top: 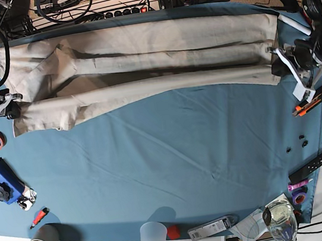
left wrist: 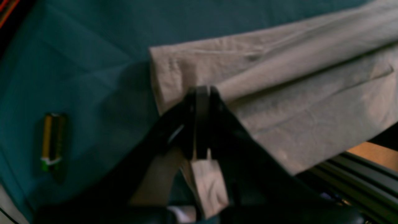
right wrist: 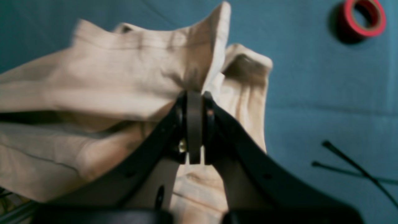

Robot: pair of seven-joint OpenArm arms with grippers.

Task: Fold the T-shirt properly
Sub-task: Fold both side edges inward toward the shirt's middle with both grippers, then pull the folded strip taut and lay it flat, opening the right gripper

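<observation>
Arms are set at opposite ends of the table, each reaching in toward one short end of the T-shirt (top: 142, 69). On the right of the base view, the left gripper (top: 277, 63) is held well above the table near the edge of the blue cloth (top: 172, 155), with its white-and-black wrist angled inward. In the left wrist view its jaws are seen pressed together on a fold of beige fabric at the garment's corner (left wrist: 200, 93), and a strip of cloth is seen hanging below the fingers. On the left of the base view, the right gripper (top: 11, 111) is held well above the cloth, its arm coming down from the upper corner. In the right wrist view the jaws are closed on a bunched, raised ridge of fabric (right wrist: 194, 96), which is pulled up into peaks around the fingertips.

The T-shirt is laid along the far half of the table as a long, narrow band, with its long axis running left to right across the base view, from one gripper to the other. Its near edge is folded over in a lengthwise roll. A red tape roll (right wrist: 363, 18) and a battery (left wrist: 53, 141) are seen lying apart from the garment.
</observation>
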